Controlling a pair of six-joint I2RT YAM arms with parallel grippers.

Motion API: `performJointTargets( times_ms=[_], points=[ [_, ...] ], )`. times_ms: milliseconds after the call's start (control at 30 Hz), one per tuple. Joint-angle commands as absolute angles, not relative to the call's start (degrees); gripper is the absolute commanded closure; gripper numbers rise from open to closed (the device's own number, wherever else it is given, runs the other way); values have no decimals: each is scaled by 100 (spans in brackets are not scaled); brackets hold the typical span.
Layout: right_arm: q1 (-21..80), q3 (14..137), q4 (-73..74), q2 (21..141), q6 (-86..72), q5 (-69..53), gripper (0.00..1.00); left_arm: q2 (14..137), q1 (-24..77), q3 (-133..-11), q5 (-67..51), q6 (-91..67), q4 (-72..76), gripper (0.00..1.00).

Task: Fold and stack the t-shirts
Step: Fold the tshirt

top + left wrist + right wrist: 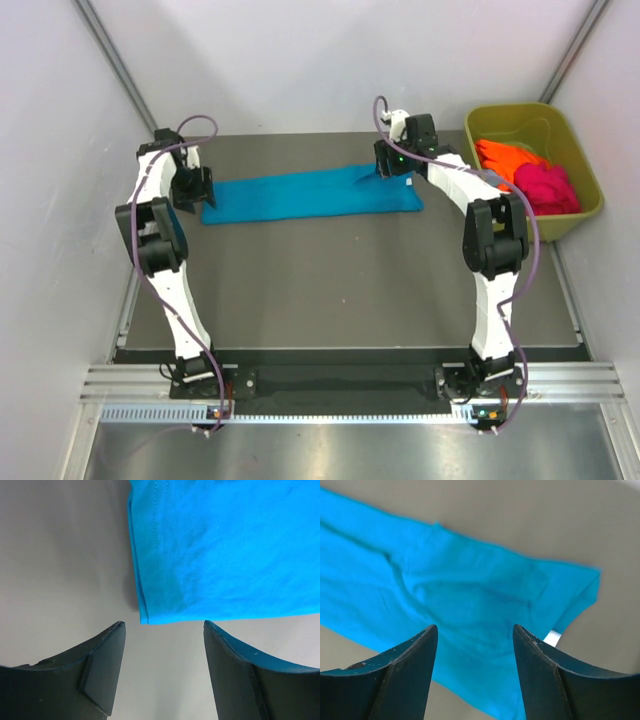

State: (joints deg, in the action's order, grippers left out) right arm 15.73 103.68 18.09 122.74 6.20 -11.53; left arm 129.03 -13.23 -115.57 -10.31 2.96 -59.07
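Left end effector (197, 188), fingers apart and empty, at the left end of a teal t-shirt (310, 195) lying as a long strip on the table (340, 290), upper middle; right end effector (388, 165), also apart, over its right end; orange t-shirt (505, 158) and pink t-shirt (547, 188) in a green tub (517, 109), upper right.

**What the cameras miss**

From above, the right gripper (387, 168) hides only part of the teal shirt's far edge. Ahead and right of the left gripper (165, 623), that shirt runs off the wrist picture. Only a sliver of a white label (551, 638) shows beside the right gripper's right-hand finger. To that gripper's right, the orange shirt (503, 156) and pink shirt (547, 188) lie bunched in the tub (520, 110), their folds too small to read.
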Motion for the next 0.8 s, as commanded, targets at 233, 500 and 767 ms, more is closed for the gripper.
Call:
performJointTargets(
  times_ms=[233, 500, 767],
  points=[
    [1020, 9642, 2021, 12173, 307, -1503, 39, 13306, -1318, -11681, -1072, 229, -5898, 31],
    [826, 9729, 2013, 12445, 334, -1573, 42, 13474, -1178, -11637, -1028, 255, -5924, 46],
    [782, 9458, 2109, 12279, 246, -1916, 100, 13403, -1151, -11514, -1099, 308, -6029, 100]
  ],
)
